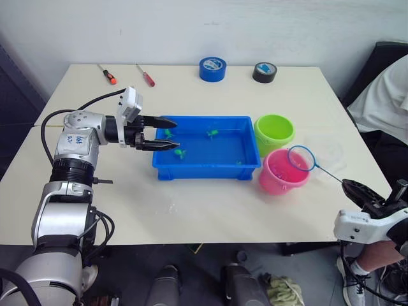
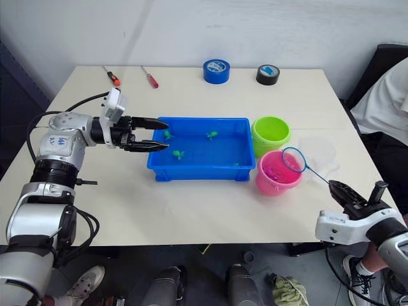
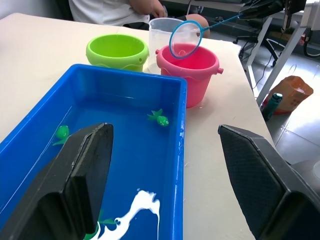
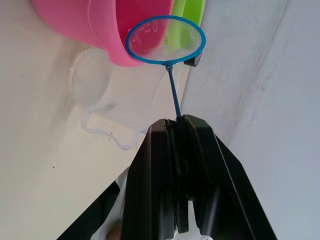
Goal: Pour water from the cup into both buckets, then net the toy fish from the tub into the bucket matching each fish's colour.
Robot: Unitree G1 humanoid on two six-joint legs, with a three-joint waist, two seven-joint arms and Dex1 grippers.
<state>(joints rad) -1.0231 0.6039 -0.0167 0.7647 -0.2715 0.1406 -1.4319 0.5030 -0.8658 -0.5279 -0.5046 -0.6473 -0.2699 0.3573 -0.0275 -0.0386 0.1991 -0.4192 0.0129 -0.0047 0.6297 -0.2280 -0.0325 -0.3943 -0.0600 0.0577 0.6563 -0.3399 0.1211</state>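
Observation:
The blue tub (image 1: 203, 164) holds water and four green toy fish, one of them (image 1: 211, 133) near its far side. My left gripper (image 1: 176, 134) is open over the tub's left end, nothing between its fingers. The green bucket (image 1: 274, 131) and the pink bucket (image 1: 284, 173) stand at the tub's right end. My right gripper (image 1: 349, 185) is shut on the net's thin handle, and the blue hoop (image 1: 301, 158) hovers over the pink bucket's right rim. The clear cup (image 3: 162, 27) stands just behind the buckets on their right.
A blue tape roll (image 1: 212, 68), a black tape roll (image 1: 264, 72) and two screwdrivers (image 1: 107, 74) lie along the table's far edge. A person in white (image 1: 382, 102) sits at the table's right side.

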